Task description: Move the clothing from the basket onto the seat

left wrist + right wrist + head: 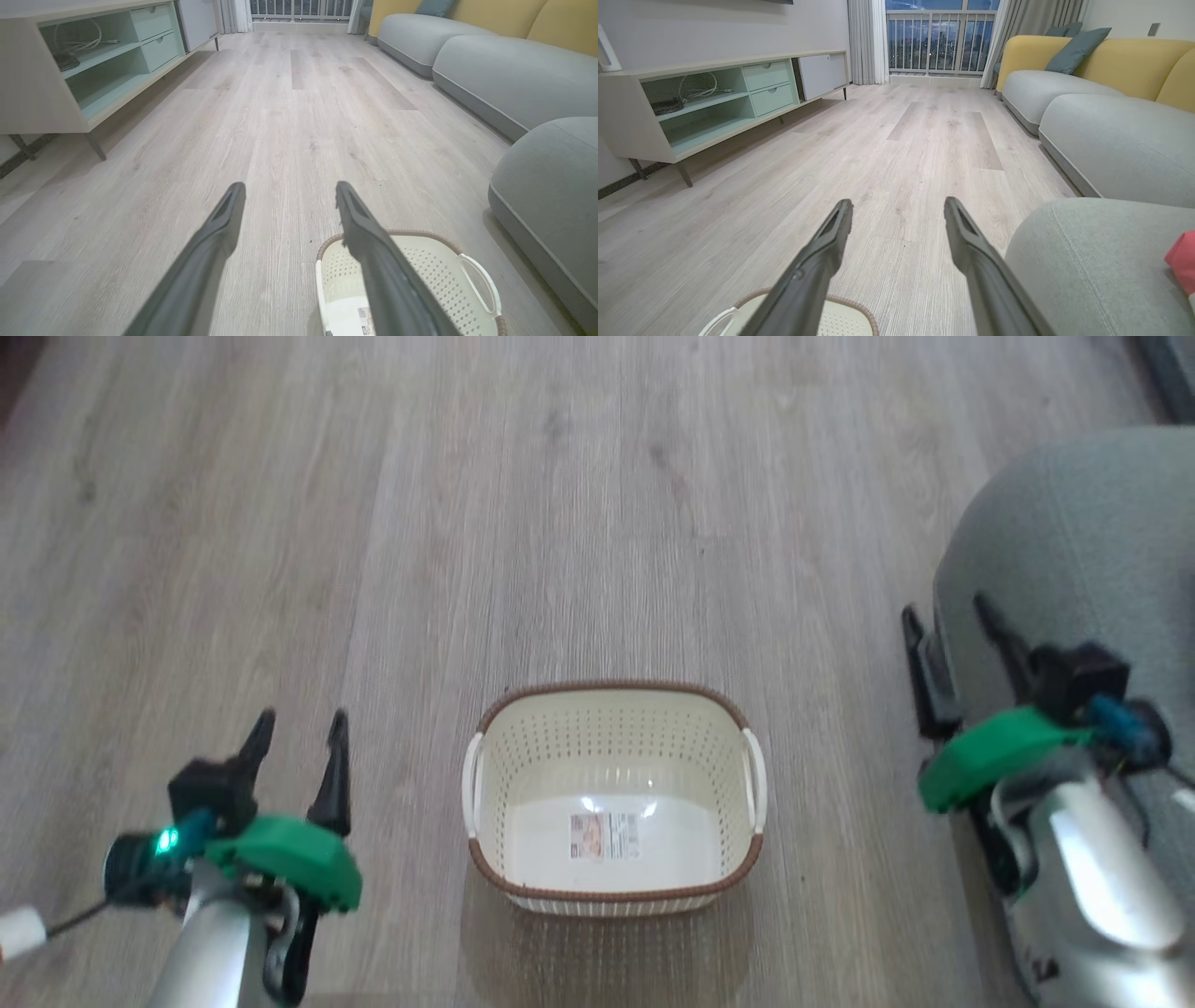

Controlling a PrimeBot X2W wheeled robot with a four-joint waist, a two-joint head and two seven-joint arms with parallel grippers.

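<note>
Basket (607,737) empty on floor (467,523); clothing (1181,261) on seat (1074,523). Left end effector (299,723), right end effector (945,611) both apart, empty. Looks done: park clear of basket, avoid snagging clothing.

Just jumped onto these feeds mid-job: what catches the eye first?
The basket sits empty on the wood floor in the middle of the head view, only a sticker on its bottom. Red clothing shows on the grey seat at the right wrist view's right edge. The left gripper and right gripper are open, holding nothing.
</note>
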